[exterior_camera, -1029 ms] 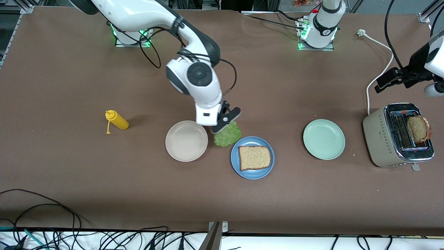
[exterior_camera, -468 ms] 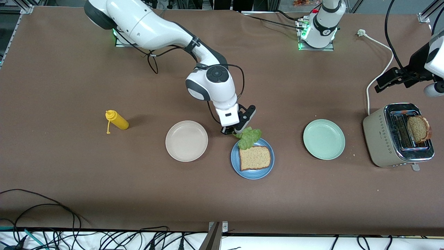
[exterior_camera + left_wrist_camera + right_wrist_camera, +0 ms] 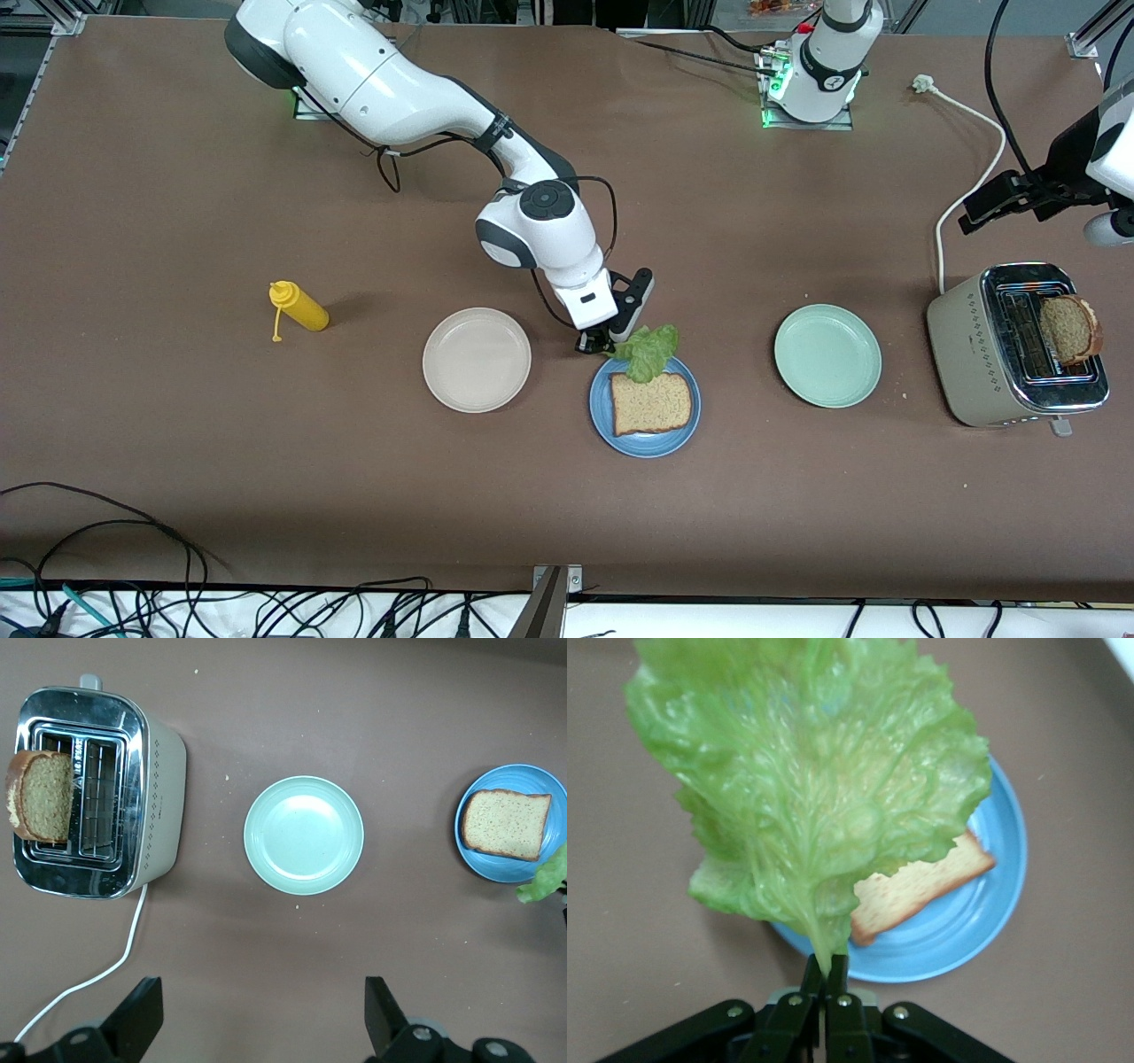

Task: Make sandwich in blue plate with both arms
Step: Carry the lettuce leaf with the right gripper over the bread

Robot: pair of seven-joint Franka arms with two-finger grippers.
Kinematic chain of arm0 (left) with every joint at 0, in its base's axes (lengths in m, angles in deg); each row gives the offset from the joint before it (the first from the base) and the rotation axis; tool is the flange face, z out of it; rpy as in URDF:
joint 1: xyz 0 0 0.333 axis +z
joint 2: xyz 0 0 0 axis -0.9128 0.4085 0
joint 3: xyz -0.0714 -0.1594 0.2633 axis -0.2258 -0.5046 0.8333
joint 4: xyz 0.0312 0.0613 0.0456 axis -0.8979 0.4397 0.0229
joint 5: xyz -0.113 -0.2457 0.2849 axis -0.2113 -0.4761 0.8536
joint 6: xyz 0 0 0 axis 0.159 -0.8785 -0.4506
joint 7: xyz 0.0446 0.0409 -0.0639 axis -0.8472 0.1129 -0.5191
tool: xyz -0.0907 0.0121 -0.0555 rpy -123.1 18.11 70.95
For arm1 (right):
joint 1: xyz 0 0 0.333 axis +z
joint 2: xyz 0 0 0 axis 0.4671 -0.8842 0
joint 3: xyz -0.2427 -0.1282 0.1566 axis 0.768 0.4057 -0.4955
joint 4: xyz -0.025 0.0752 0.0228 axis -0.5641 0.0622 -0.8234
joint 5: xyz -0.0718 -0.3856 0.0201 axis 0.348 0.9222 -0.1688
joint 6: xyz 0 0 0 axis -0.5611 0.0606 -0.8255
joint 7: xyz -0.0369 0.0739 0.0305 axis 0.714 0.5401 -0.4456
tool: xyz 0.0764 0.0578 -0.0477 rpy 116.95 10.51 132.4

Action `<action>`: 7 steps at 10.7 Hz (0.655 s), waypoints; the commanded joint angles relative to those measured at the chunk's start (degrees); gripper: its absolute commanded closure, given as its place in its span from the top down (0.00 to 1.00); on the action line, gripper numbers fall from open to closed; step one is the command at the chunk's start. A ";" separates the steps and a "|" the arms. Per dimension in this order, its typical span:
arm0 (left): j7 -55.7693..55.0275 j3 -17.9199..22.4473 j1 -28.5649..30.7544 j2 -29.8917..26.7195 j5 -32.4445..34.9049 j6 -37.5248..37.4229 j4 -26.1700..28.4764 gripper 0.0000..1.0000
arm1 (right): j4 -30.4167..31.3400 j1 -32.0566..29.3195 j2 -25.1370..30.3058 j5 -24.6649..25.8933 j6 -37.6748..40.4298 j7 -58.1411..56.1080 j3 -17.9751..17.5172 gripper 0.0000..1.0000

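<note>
Lettuce hangs at the plate's edge

Lettuce leaf (image 3: 646, 351), pinched by its stem in the right gripper (image 3: 601, 340), droops over the blue plate (image 3: 644, 441) and its bread slice (image 3: 651, 403). It looks light, floppy and easily torn. The left gripper (image 3: 257, 1028) waits above the table, jaws apart.

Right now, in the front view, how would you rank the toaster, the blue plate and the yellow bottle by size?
1. Toaster, largest.
2. Blue plate, smaller.
3. Yellow bottle, smallest.
All three sit on the table, so the order seems fair.
</note>
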 commanded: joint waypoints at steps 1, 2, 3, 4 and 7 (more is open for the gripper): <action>0.40 0.42 -0.40 0.60 1.20 -1.39 -1.74 1.00 | -9.09 0.53 -4.89 0.67 -2.29 -4.61 0.50 0.00; 0.40 0.34 -0.40 0.60 1.20 -1.48 -1.74 1.00 | -9.98 0.53 -6.38 0.67 -5.00 -5.14 0.58 0.00; 0.40 0.42 -0.40 0.60 1.20 -1.48 -1.74 1.00 | -10.16 0.53 -7.44 0.76 -7.03 -5.41 0.67 0.00; 0.49 0.51 -0.31 0.51 1.20 -1.57 -1.74 1.00 | -10.43 0.61 -8.41 0.76 -8.62 -6.45 1.89 0.00; 0.58 0.60 0.91 0.60 1.20 -1.48 -1.74 1.00 | -10.78 0.53 -9.82 0.67 -10.92 -10.58 3.74 0.00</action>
